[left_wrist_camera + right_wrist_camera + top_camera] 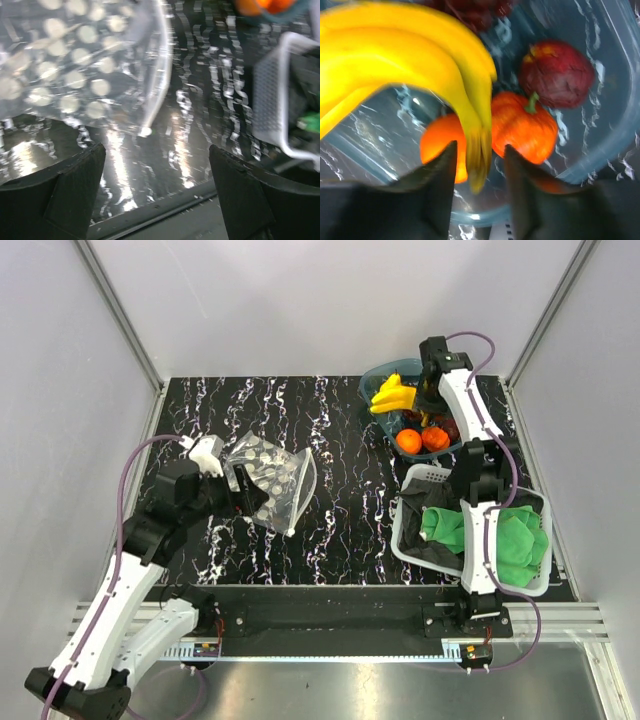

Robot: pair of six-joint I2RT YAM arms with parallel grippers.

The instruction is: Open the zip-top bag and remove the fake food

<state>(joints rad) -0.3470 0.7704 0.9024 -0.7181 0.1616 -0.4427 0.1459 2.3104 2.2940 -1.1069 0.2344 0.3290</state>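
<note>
The clear zip-top bag (277,480) with pale dots lies on the black marbled table, and no fruit shows inside it. My left gripper (250,495) is at its left edge. In the left wrist view the gripper (157,155) is wide open and empty, with the bag (75,65) beyond the fingers. My right gripper (424,405) hangs over the blue tub (375,380). The yellow banana bunch (395,55) has its stem end between the open jaws (480,150), with a gap on each side. Two orange fruits (408,441) and a dark red fruit (557,75) lie in the tub.
A white basket (430,478) holding a green cloth (510,540) and a black cloth stands at the right front, close under the right arm. It also shows in the left wrist view (270,100). Grey walls enclose the table on three sides.
</note>
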